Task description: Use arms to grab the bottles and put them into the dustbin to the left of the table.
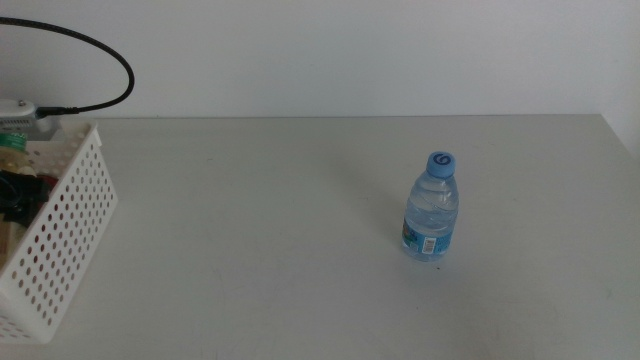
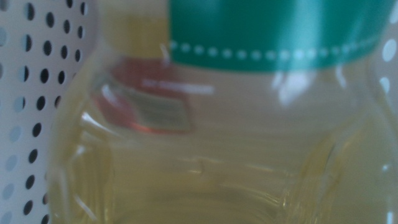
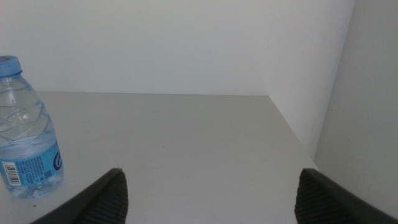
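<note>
Table: wide off-white top, where we see one bottle left standing.
Basket: white, perforated, at the table's left edge.
Yellow bottle: fills our left wrist view, inside the basket; we cannot tell the left gripper's grip.
Water bottle: upright, right of centre.
Right gripper: jaws spread, beside the water bottle, not touching.

Right gripper: appeared as two dark, almost black jaws, matte, with blunt rounded tips and broad bodies that widened towards the base. Looked slightly blurred at the edges, with a faint grey sheen along the upper faces. Left arm: showed as black gripper fingers and a small white blocky shell at the edge of the middle view, with a thin darker seam across it. Carried a thick black cable, smooth and plain, which rose from the shell in a rounded loop. Was too small for any marking to be read.
</note>
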You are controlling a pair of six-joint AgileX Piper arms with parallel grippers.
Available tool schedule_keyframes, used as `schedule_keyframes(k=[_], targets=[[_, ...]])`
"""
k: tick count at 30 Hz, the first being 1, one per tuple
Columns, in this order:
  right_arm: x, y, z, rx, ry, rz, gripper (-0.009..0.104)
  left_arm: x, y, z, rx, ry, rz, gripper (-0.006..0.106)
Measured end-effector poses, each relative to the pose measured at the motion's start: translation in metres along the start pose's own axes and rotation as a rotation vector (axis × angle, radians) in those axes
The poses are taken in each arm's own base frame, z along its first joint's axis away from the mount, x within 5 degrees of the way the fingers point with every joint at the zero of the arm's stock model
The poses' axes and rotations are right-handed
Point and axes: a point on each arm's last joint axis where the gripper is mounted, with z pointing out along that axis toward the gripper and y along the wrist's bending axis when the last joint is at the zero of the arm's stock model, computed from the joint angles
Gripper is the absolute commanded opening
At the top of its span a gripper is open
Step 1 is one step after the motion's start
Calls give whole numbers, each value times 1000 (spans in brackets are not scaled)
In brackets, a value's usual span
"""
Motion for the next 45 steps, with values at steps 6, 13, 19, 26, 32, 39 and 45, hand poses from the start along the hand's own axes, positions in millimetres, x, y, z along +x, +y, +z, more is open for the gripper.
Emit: schedule_keyframes(k=[6,13,19,26,32,39,45], targets=[[0,0,0,0,0,0,94,-1,-1,2,12,-2,23,87],[0,0,0,0,0,0,94,-6,-1,-3,8,-47,21,94],[0,0,0,0,0,0,94,-6,-4,-27,28,-113,-8,94],[0,0,0,0,0,0,94,-1,-14,-89,59,-303,-28,94],[0,0,0,0,0,0,94,21,-57,-148,51,-531,173,94],[0,0,0,0,0,0,94,107,-81,-195,181,-691,228,94],[0,0,0,0,0,0,94,186,-78,-221,359,-808,337,94]])
